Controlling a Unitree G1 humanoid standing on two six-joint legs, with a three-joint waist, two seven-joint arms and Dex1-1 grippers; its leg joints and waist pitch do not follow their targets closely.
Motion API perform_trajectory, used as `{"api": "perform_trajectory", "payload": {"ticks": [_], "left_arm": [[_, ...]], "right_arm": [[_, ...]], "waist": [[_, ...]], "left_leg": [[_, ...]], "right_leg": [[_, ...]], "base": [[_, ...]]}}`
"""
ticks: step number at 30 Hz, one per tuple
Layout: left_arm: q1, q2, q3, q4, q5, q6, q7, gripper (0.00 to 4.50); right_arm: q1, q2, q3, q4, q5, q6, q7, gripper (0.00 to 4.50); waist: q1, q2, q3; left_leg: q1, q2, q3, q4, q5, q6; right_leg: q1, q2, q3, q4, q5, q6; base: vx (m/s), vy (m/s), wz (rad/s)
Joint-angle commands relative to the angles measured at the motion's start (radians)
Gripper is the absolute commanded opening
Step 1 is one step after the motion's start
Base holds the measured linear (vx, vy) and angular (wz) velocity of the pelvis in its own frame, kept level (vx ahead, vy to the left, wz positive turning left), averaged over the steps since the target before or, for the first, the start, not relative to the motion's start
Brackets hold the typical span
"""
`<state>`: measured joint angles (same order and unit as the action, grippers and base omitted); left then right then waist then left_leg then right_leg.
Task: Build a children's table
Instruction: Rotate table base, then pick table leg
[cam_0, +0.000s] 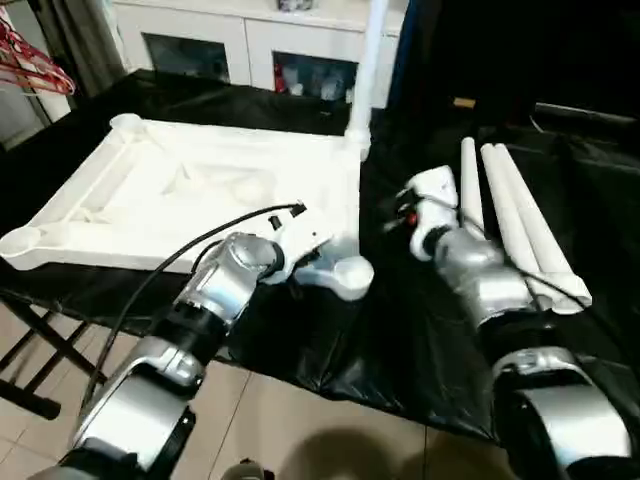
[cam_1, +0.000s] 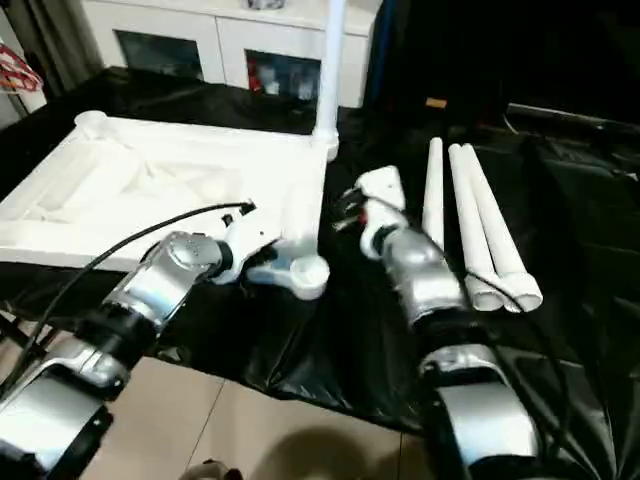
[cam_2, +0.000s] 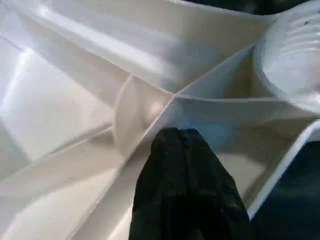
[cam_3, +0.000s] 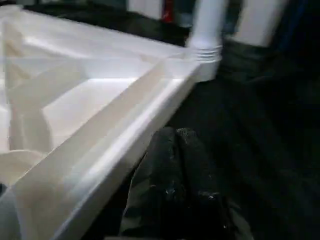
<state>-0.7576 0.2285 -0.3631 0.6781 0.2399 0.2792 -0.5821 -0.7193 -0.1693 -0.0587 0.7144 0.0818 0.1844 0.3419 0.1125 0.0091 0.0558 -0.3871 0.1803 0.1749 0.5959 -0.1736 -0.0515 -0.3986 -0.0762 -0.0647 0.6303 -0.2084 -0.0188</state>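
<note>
White plastic rectangular table top (cam_0: 150, 190), ribbed underside up, lies on the black-covered tabletop (cam_0: 400, 340). Left pincer (cam_2: 186, 150) clenched, empty, over the ribs by the top's near right corner socket (cam_0: 352, 272). One white tubular leg (cam_0: 368, 70) stands upright in the top's far right socket. Right pincer (cam_3: 176, 150) clenched, empty, just beside the top's right edge. Three more white tapered legs (cam_0: 520, 220) lie together right of the top.

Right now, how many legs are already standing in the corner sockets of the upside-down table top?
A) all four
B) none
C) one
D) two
C: one leg stands upright in the far corner socket of the table top, while three loose legs lie side by side on the black cloth on the robot's right.
</note>
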Motion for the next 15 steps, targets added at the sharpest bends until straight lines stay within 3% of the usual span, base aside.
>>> {"api": "perform_trajectory", "payload": {"ticks": [1,3,5,6,8,10,11,12,14,15], "left_arm": [[-0.005,0.016,0.037,-0.030,-0.008,-0.029,0.010,0.00],[0.008,0.026,0.061,-0.077,-0.027,-0.022,0.003,0.00],[0.014,0.029,0.081,-0.103,-0.043,-0.010,0.002,0.20],[0.035,0.042,0.114,-0.181,-0.088,0.025,-0.040,0.40],[0.047,0.048,0.127,-0.218,-0.107,0.044,-0.056,0.40],[0.082,0.068,0.135,-0.315,-0.147,0.067,-0.105,0.54],[0.096,0.074,0.135,-0.347,-0.158,0.065,-0.122,0.70],[0.127,0.087,0.133,-0.416,-0.190,0.049,-0.168,0.78],[0.149,0.094,0.132,-0.463,-0.219,0.037,-0.203,1.00],[0.173,0.098,0.131,-0.513,-0.250,0.042,-0.233,1.00]], "right_arm": [[0.019,-0.021,-0.043,-0.068,0.011,0.082,-0.069,0.20],[0.015,-0.032,-0.067,-0.074,0.018,0.123,-0.108,0.37],[0.010,-0.040,-0.076,-0.073,0.021,0.137,-0.119,0.40],[-0.005,-0.057,-0.092,-0.055,0.024,0.154,-0.134,0.56],[-0.012,-0.064,-0.098,-0.047,0.026,0.164,-0.139,0.67],[-0.029,-0.077,-0.111,-0.029,0.025,0.200,-0.165,0.86],[-0.033,-0.080,-0.115,-0.026,0.024,0.216,-0.175,0.93],[-0.045,-0.086,-0.124,-0.013,0.022,0.245,-0.197,1.01],[-0.058,-0.090,-0.129,0.007,0.020,0.256,-0.213,1.29],[-0.074,-0.095,-0.133,0.030,0.018,0.270,-0.229,1.29]], "waist": [[0.003,0.009,-0.082],[0.002,0.015,-0.081],[0.002,0.013,-0.079],[0.001,0.006,-0.077],[0.001,0.008,-0.075],[0.002,0.000,-0.074],[-0.003,-0.013,-0.073],[0.000,-0.008,-0.074],[-0.003,-0.010,-0.073],[-0.003,-0.006,-0.074]], "left_leg": [[0.020,0.042,-0.019,-0.061,-0.109,0.036],[0.022,0.042,-0.019,-0.062,-0.116,0.024],[0.022,0.044,-0.018,-0.063,-0.136,0.012],[0.022,0.043,-0.016,-0.064,-0.139,0.008],[0.022,0.044,-0.015,-0.064,-0.144,0.006],[0.021,0.044,-0.013,-0.064,-0.129,0.009],[0.017,0.043,-0.012,-0.065,-0.122,0.015],[0.018,0.044,-0.014,-0.065,-0.114,0.015],[0.018,0.043,-0.009,-0.063,-0.099,0.021],[0.018,0.043,-0.009,-0.062,-0.092,0.021]], "right_leg": [[0.061,-0.070,0.045,-0.060,0.087,-0.234],[0.060,-0.070,0.044,-0.060,0.069,-0.238],[0.060,-0.072,0.045,-0.063,0.040,-0.243],[0.061,-0.072,0.045,-0.064,0.024,-0.245],[0.058,-0.072,0.045,-0.065,0.002,-0.243],[0.057,-0.074,0.046,-0.063,-0.021,-0.237],[0.059,-0.073,0.046,-0.065,-0.024,-0.234],[0.059,-0.075,0.046,-0.062,-0.028,-0.235],[0.054,-0.070,0.047,-0.064,-0.027,-0.231],[0.052,-0.071,0.046,-0.060,-0.020,-0.232]], "base": [[0.000,0.000,0.00],[0.000,0.000,0.00],[0.000,0.000,0.00],[0.000,0.000,0.00],[0.000,0.000,0.00],[0.000,0.000,0.00],[0.000,0.000,0.00],[0.000,0.000,0.00],[0.000,0.000,0.00],[0.000,0.000,0.00]]}}
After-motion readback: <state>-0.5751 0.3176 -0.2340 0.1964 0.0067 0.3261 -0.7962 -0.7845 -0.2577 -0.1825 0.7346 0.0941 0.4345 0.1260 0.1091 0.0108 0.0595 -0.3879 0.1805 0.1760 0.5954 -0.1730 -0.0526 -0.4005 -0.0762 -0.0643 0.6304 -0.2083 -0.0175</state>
